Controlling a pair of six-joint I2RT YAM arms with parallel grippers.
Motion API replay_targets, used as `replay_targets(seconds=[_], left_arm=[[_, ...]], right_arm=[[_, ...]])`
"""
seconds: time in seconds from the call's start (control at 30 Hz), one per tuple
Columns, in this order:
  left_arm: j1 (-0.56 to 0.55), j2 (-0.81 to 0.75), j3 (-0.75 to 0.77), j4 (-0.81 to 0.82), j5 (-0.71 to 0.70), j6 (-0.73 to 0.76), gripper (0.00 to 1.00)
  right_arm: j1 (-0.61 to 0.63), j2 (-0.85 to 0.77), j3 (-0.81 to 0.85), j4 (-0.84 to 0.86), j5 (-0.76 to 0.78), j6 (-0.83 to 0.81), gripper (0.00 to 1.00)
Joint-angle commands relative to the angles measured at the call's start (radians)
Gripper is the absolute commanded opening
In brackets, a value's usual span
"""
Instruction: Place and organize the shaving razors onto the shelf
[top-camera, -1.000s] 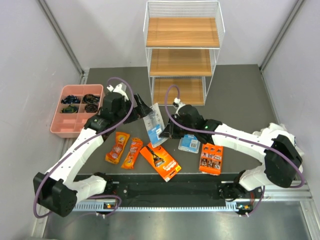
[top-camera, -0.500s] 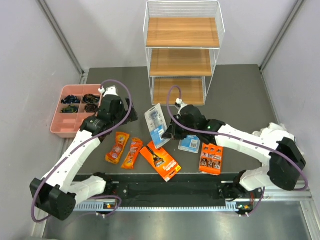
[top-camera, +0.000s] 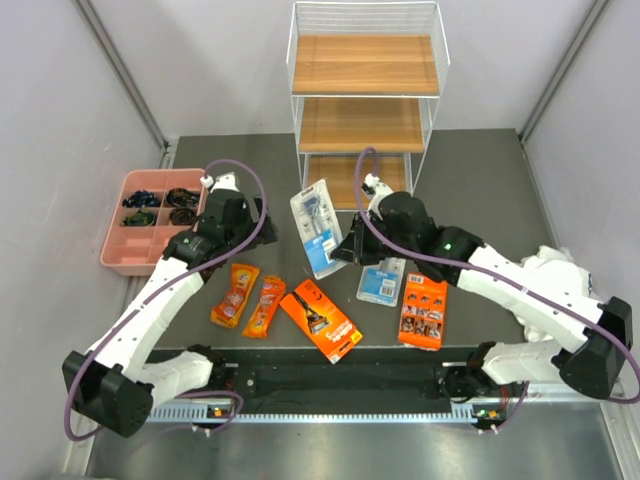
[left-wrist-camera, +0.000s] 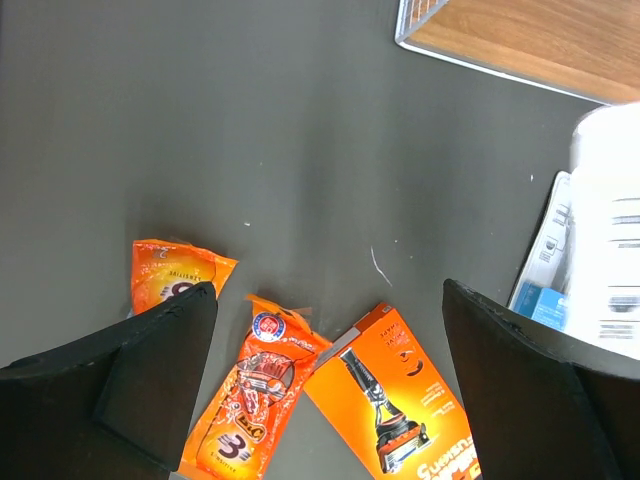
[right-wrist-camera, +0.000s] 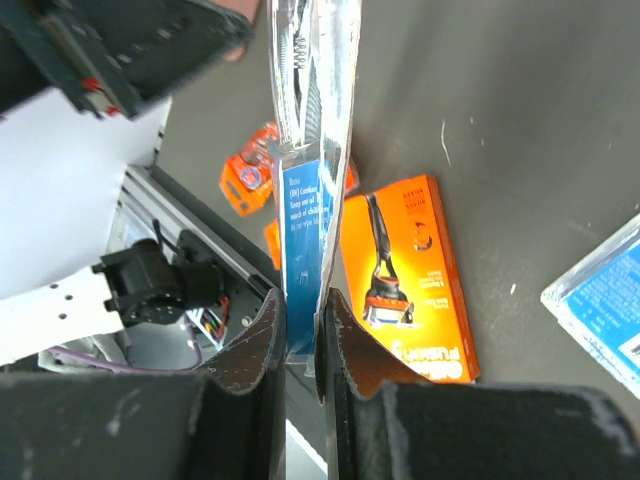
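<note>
**Top view:** The right gripper (top-camera: 343, 250) is pinched almost shut on the lower edge of a clear-and-blue blister razor card (top-camera: 315, 230). The card is lifted off the dark table (top-camera: 480, 170) and tilted, just in front of the tall white wire-frame shelf with three wooden boards (top-camera: 365, 125).
- **Changed in the last second:** the card has moved up-table toward the shelf's bottom board, and the right arm has stretched forward with it. The left gripper (top-camera: 262, 218) has backed off the card toward the pink compartment tray (top-camera: 115, 250) and now sits well apart from the card.
- **What that means:** my read is that the two-arm assist is over and the right arm carries alone.
- **Still lying on the table:** a second blue blister pack (top-camera: 381, 283), an orange blade card (top-camera: 422, 310), a long orange-black razor box (top-camera: 320, 320), the left orange pouch (top-camera: 234, 294) and the right orange pouch (top-camera: 265, 305). The shelf boards hold nothing yet.

**Left wrist:** The left gripper (left-wrist-camera: 328, 300) has its jaws spread fully wide with nothing between them. Below it lie the left orange pouch (left-wrist-camera: 175, 275), the right orange pouch (left-wrist-camera: 255, 380) and the long orange-black razor box (left-wrist-camera: 400, 400). A shelf corner (left-wrist-camera: 520, 40) shows at top right.

**Right wrist:** The right gripper (right-wrist-camera: 300, 320) is clamped on the thin bottom edge of the blister card (right-wrist-camera: 305, 220), which is seen edge-on. The orange-black box (right-wrist-camera: 410, 270) lies on the table below.

**Judgement:** This is the first pack in transit, with five more to go. The next move needs the card laid flat through the frame opening, and with only a thin edge gripped it may swing or slip.
</note>
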Motion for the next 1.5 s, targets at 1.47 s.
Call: replay_targets(seconds=[1.47], left_arm=[[0.000, 0.023, -0.035, 0.048, 0.074, 0.029, 0.97]], right_arm=[[-0.167, 0.157, 0.700, -0.138, -0.084, -0.109, 0.00]])
